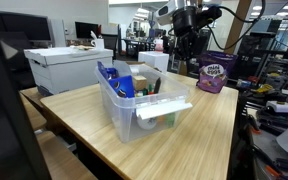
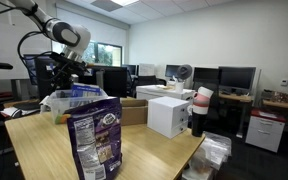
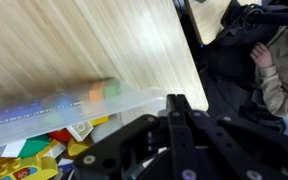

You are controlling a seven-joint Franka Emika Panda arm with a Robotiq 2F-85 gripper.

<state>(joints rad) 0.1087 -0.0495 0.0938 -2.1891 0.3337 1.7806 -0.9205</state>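
Closest to the wrist camera, the hand has its dark fingers pressed together, and nothing shows between them. It hangs above the edge of a clear plastic bin, whose rim runs across the lower left of that view. Yellow, green and red toy blocks lie inside the bin. Beyond the rim lies the bare wood of the desk, and past its edge a person's arm shows at the right. In both exterior views the bin stands on the desk with blue things sticking up from it. A purple snack bag stands upright near one end, apart from the bin. A white box sits beyond the desk's other side.
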